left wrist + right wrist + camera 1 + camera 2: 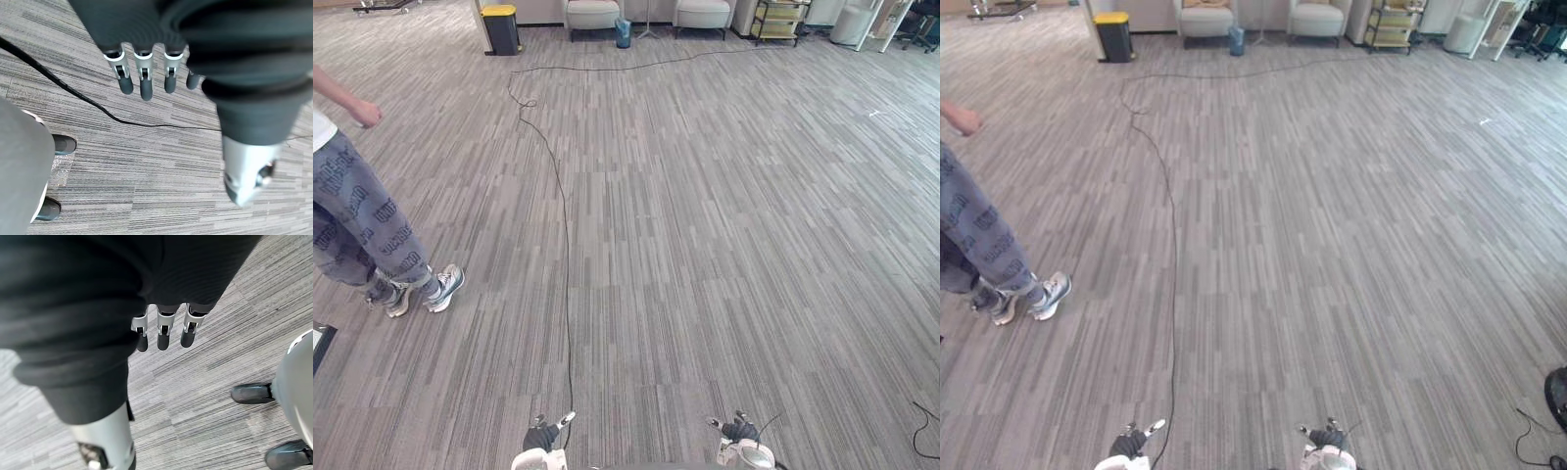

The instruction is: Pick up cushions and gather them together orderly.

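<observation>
My left hand (pixel 546 434) hangs low at the bottom edge of the head views, and my right hand (pixel 740 431) hangs beside it to the right. In the left wrist view the left hand's fingers (pixel 145 78) point straight down over the grey striped carpet (pixel 705 245) and hold nothing. The right hand's fingers (pixel 164 330) are just as straight and empty in its own wrist view. Both hands are open and touch nothing.
A person (pixel 352 215) in patterned trousers and sneakers stands at the left. Along the far wall are a yellow-lidded bin (pixel 501 27), two pale armchairs (pixel 593 14) (pixel 703 13), a small teal bin (pixel 623 32) and a shelf cart (pixel 778 20). A dark flat object (pixel 321 343) lies at the left edge.
</observation>
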{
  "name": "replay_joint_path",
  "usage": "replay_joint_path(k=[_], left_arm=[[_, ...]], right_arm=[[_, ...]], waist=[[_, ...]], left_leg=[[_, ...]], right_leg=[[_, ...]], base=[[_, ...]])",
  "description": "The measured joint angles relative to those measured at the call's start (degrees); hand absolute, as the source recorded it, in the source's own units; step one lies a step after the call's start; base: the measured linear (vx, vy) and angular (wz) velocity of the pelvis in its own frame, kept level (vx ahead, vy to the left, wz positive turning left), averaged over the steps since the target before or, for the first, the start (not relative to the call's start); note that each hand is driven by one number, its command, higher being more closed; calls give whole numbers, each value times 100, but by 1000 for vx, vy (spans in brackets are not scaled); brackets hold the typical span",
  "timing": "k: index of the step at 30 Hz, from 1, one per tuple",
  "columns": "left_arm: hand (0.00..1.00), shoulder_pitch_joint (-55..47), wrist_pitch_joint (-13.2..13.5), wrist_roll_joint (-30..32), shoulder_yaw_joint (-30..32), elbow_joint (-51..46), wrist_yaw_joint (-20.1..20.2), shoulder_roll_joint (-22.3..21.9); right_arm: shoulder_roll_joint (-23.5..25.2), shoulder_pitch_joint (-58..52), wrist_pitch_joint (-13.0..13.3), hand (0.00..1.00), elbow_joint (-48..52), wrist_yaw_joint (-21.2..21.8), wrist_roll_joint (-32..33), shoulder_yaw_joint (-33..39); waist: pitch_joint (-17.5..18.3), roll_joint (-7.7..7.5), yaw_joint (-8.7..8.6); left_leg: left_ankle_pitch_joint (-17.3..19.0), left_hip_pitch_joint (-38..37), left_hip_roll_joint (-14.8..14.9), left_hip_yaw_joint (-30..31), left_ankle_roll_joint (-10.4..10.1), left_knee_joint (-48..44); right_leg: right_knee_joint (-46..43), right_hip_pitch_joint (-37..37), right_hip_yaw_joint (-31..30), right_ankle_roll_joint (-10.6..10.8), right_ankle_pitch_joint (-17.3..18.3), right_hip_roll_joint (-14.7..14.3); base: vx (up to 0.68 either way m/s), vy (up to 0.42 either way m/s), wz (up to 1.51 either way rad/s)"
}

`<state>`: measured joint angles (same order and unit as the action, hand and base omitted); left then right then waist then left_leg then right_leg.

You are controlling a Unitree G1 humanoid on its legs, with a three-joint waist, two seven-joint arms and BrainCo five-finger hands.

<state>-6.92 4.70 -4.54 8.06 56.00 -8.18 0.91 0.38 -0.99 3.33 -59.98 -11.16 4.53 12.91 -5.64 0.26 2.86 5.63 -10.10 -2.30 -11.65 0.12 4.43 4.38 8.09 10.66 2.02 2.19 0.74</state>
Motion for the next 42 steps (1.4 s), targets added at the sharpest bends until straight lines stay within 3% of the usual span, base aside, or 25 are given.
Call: replay_joint_path(k=[11, 36, 39, 42], left_arm=[[0, 125, -9, 110, 455, 181, 54, -68], [0, 195, -23, 440, 455, 186, 83, -134], [0, 278, -66, 446, 609, 158, 79, -129], [0, 328, -161, 429, 776, 16, 70, -159]], right_arm=[[-49, 100, -44, 0, -199, 60, 67, 85], [-49, 102, -76, 0, -145, 112, 114, 265], [-30, 96, -82, 0, 59, 110, 119, 263], [-28, 82, -71, 0, 134, 105, 141, 263]], waist=[[-125, -13, 1], [-210, 88, 2], [-325, 52, 1], [-405, 52, -3]], left_leg=[[-1, -37, -14, -12, 2, 14], [5, -25, 38, -149, -2, 27], [224, 270, 121, -205, -46, -439], [961, 954, 358, -195, -103, -1878]], right_leg=[[-4, 26, -19, 0, 0, 15], [-75, -48, -94, -31, 34, -26], [-766, -459, -138, -104, 391, 1], [-1733, -910, -91, -194, 1000, 48]], base=[[-41, -19, -1], [-35, -24, -2], [-21, -48, -11], [24, -93, 7]])
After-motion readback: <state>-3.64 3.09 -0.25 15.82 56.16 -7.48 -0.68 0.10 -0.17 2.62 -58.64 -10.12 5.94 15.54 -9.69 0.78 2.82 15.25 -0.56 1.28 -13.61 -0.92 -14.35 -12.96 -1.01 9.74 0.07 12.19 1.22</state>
